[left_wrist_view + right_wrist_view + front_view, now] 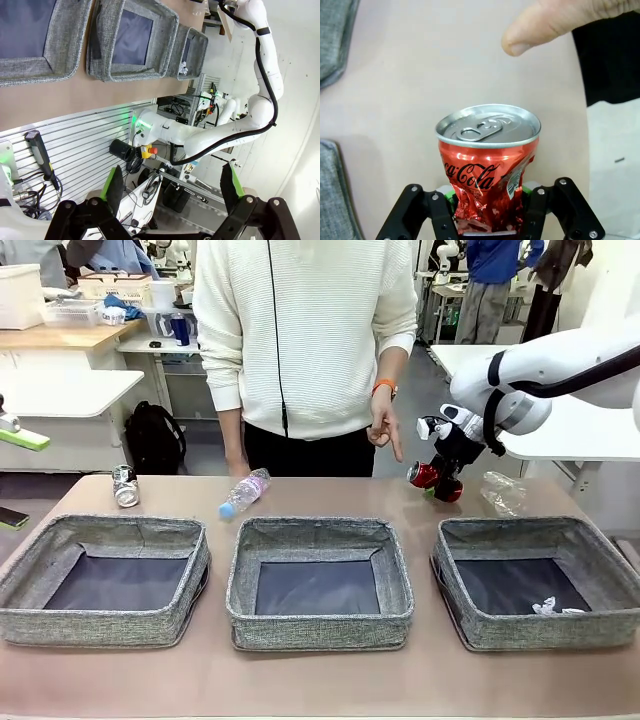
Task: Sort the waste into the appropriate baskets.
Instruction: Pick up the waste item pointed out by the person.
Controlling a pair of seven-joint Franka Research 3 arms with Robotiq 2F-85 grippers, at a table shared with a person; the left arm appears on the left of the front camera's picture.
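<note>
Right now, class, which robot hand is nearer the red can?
Right. The right hand is shut on the red can; the left hand hangs open, far back from it.

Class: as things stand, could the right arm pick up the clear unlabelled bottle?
Probably not yet: the right pincer is shut on the red can. The bottle lies close beside it, uncovered, so the way looks free once the can goes.

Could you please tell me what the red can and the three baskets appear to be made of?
The red can looks like thin metal, probably aluminium: glossy red print, a bare silvery lid with a pull tab, and a crumpled wall. The baskets look like matte grey woven fabric, with stiff, upright walls; their dark flat bases could be cloth or plastic sheet.
</note>
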